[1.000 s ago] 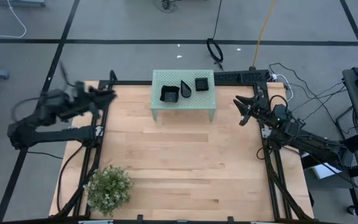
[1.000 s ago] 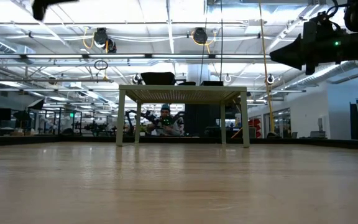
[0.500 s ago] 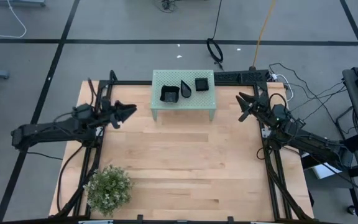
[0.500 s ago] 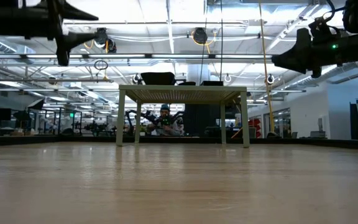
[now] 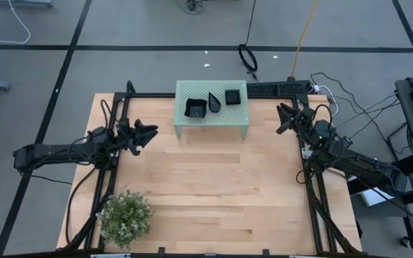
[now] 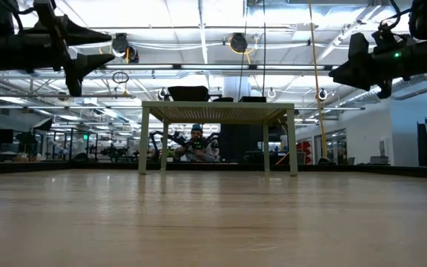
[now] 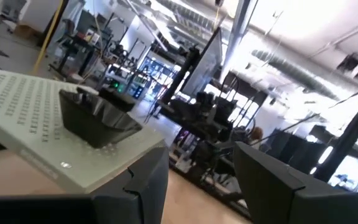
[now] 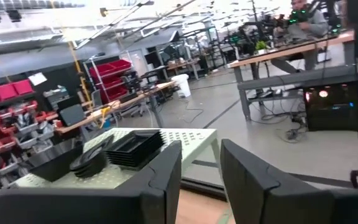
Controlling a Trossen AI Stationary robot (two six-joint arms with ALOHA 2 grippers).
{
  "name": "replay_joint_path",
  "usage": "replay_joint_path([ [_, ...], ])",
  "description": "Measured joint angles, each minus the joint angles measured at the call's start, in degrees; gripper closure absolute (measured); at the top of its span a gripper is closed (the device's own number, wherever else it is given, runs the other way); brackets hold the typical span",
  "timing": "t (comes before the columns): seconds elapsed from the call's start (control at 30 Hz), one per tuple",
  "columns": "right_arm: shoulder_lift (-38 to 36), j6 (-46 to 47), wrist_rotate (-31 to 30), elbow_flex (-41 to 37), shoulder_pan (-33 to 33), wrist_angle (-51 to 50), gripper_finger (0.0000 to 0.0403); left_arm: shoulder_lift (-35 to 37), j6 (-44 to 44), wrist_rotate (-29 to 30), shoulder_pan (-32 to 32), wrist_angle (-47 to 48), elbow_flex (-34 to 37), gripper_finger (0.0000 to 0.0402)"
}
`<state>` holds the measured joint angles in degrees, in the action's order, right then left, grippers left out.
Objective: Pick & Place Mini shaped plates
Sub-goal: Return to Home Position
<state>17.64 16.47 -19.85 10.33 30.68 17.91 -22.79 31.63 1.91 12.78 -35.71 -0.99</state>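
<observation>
Flanking stand (image 5: 185,90) holding plates (image 5: 196,108): left tool (image 5: 148,134), right tool (image 5: 282,119); plant (image 5: 125,215) apart.

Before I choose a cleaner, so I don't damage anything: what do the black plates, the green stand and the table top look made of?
The black plates are glossy with bright highlights: glazed ceramic or hard plastic, I can't tell which. The green stand is matte mint, perforated with small holes: probably painted sheet metal, possibly plastic. The table top is pale wood planks with visible grain.

wood table (image 5: 214,193) w/ green stand (image 5: 185,92), plant (image 5: 125,215); black plates (image 5: 196,107) on stand.
</observation>
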Motion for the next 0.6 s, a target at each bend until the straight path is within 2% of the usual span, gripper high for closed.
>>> replay_joint_path([
  [0.17, 0.0, -0.9, -4.1, 0.0, 0.0, -0.7, 0.0301, 0.0, -0.9, -0.1, 0.0, 2.1, 0.0, 0.0218],
  [0.3, 0.0, -3.7, -4.2, 0.0, 0.0, -0.7, 0.0300, 0.0, -1.5, -0.1, 0.0, 2.2, 0.0, 0.0218],
  [0.6, 0.1, -4.1, -4.2, 0.0, 0.0, -0.6, 0.0300, 0.0, -1.5, -0.1, 0.0, 2.2, 0.0, 0.0218],
])
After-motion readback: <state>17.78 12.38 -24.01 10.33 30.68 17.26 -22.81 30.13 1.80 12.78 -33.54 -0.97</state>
